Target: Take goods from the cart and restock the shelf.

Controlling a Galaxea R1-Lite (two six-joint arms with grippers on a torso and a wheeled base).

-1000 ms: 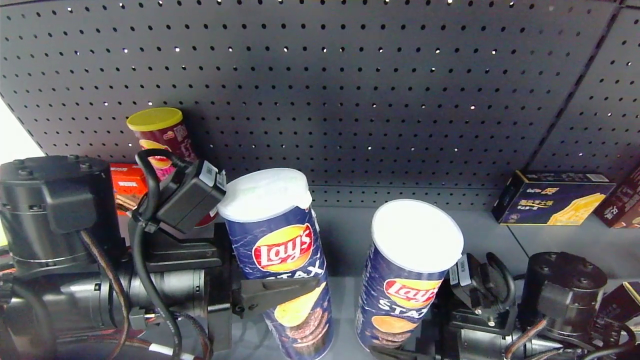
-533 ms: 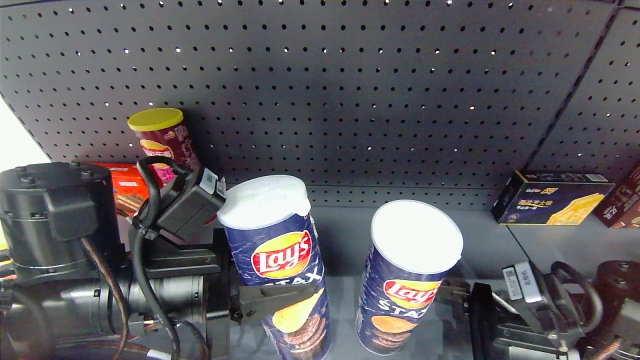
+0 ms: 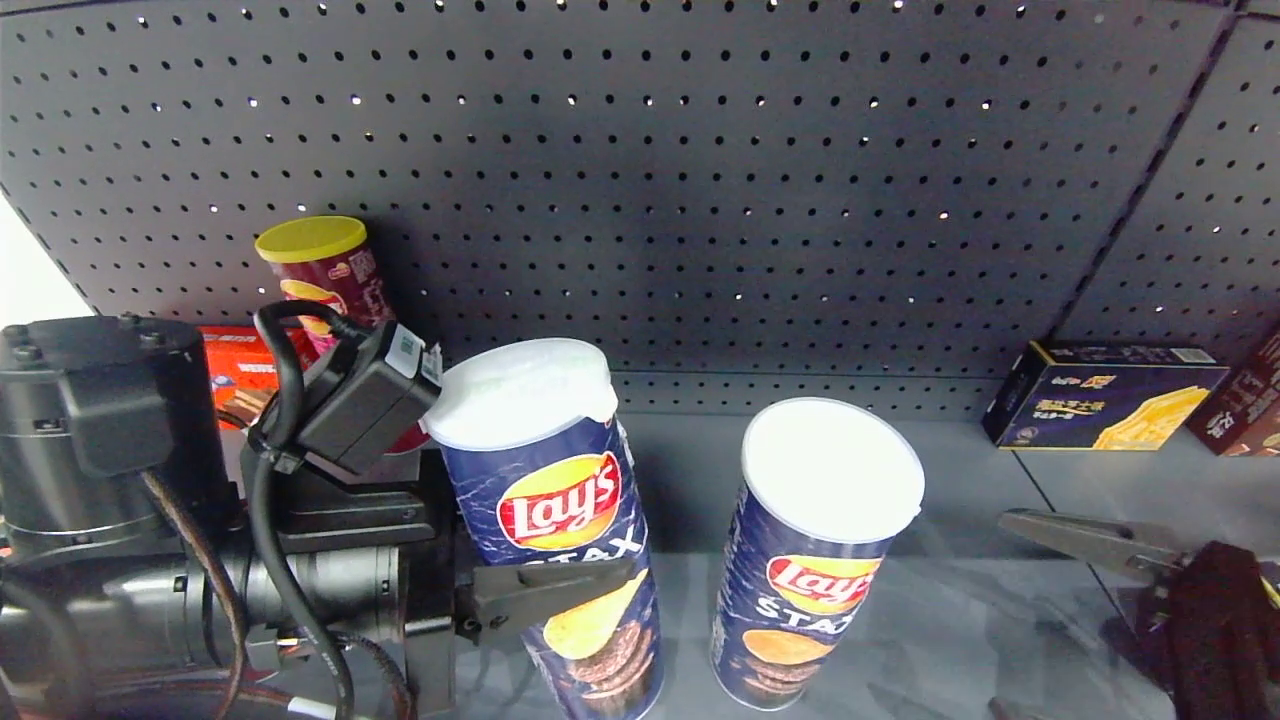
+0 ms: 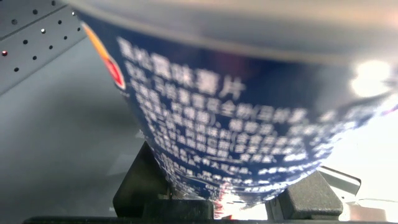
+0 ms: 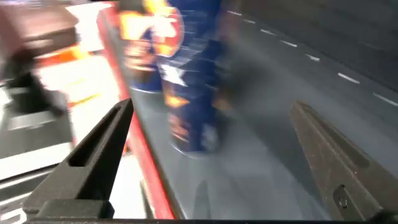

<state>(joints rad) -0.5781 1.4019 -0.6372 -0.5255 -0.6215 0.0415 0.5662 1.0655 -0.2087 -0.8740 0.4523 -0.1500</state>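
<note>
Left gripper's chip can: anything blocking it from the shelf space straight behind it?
Nothing visible. Behind the held can in the left gripper, the shelf is bare back to the pegboard. The yellow-lidded can and red box sit off to its left; the second blue can stands apart on its right.

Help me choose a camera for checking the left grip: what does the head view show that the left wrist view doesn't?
Head view adds: a second blue can standing free on the shelf, plus a yellow-lidded red can, an orange box and a dark blue box near the pegboard. Left wrist view adds: the small-print side of the held can close up, seated between the finger pads. Both share: the left gripper shut on that can, the pegboard and the grey shelf.
</note>
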